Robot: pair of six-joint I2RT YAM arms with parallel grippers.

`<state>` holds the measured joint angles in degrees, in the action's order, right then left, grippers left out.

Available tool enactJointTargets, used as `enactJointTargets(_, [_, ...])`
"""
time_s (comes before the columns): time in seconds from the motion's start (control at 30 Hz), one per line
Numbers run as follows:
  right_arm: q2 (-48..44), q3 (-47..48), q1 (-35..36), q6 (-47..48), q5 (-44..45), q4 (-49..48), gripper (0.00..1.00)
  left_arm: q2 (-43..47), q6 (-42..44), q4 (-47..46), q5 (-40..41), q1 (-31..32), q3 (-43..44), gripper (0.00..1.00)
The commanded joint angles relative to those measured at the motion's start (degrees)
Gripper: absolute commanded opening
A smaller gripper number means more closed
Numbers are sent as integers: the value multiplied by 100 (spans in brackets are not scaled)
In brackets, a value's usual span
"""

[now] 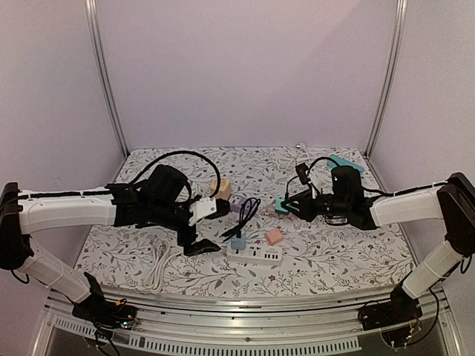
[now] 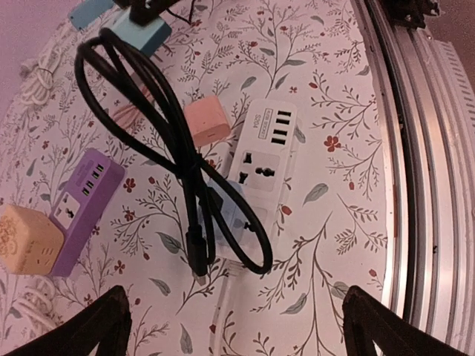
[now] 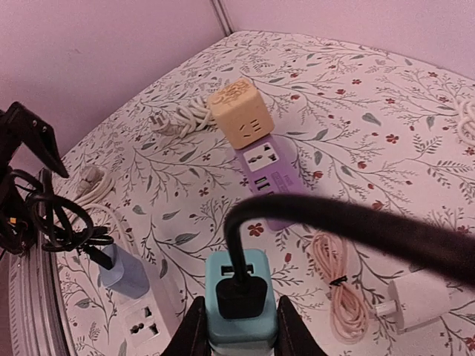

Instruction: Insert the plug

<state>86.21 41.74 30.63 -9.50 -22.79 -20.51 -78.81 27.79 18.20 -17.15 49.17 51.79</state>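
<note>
the right gripper [image 3: 239, 335] is clamped on a teal socket cube [image 3: 236, 300], its fingers [image 3: 194, 332] pressing the cube's two sides and holding it well above the floral table [image 1: 334, 259]. a black plug [image 3: 241, 294] sits seated in the cube's top face, and the black cable [image 3: 356, 222] arcs up from it and off to the right of the right wrist view.

the left gripper [image 1: 194, 241] hangs low over the table with its jaws spread wide apart and nothing between them; in the left wrist view its fingertips [image 2: 100, 326] stand at the two bottom corners. ahead of them lies a white power strip [image 2: 261, 152], flat on the table. a pale blue adapter [image 2: 231, 213] stands in the strip's socket nearest the left gripper, with a loop of black cable draped over it (whether this loop is the same lead that reaches the black plug i cannot tell).

a pink cube [image 2: 208, 122] sits just beside the strip's long edge. a purple strip [image 2: 83, 208] lies farther back, and a tan cube [image 2: 26, 239] touches one end of it. near the teal socket cube, a coiled pink cord [image 3: 338, 291] and a white charger [image 3: 417, 300] lie on the table.
</note>
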Motion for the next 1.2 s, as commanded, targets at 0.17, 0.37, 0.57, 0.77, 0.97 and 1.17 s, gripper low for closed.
enactJointTargets(0.17, [1139, -326, 492, -179, -1395, -2836, 0, -528, -1476, -1654, -331, -513, -240, 94])
enactJointTargets(0.37, [1151, -814, 1118, 239, -864, -2904, 0, -526, -1377, -2452, -816, -412, -422, 92])
enactJointTargets(0.57, [1197, -971, 1414, 644, -683, -2633, 0, -640, -907, -3362, -701, -114, -931, 91])
enactJointTargets(0.77, [1403, -997, 1561, 1072, -348, -2737, 0, -746, -1157, -3753, -469, 58, -1249, 92])
enactJointTargets(0.97, [1917, -782, 1588, 1091, -524, -3308, 0, -812, -1302, -3797, -144, 152, -1360, 92])
enactJointTargets(1.17, [2000, -909, 1694, 1053, -479, -3372, 0, -841, -1276, -3847, -112, 180, -1372, 92])
